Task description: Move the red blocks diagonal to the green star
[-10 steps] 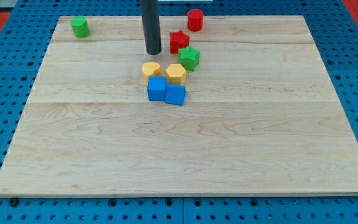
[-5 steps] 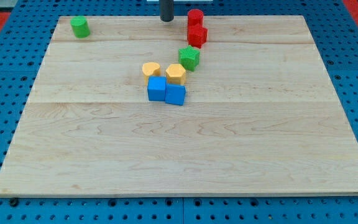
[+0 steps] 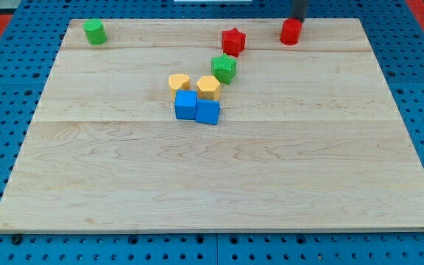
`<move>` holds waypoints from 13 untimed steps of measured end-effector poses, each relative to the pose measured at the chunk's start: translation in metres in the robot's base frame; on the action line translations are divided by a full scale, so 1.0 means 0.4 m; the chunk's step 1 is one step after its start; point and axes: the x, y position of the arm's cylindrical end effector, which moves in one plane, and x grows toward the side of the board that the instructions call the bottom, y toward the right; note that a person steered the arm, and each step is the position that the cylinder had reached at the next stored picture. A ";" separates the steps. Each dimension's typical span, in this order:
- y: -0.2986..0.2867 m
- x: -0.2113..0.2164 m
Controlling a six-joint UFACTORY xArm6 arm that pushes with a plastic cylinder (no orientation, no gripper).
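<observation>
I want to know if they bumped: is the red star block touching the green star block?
Apart. The camera view shows a thin strip of bare wood between the red star and the green star, which sits just below it toward the view's bottom.

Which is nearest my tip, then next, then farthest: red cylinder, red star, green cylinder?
From my tip at the view's top right:
1. Red cylinder, just below it.
2. Red star, further left.
3. Green cylinder, top left corner.

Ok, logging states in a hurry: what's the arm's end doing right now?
No gripper, nothing held: my tip sits at the view's top edge, just above the red cylinder.
</observation>
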 end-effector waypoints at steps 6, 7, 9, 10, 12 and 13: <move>-0.426 0.129; -0.628 0.133; -0.400 0.144; -0.290 0.133; -0.455 0.182; -0.375 0.237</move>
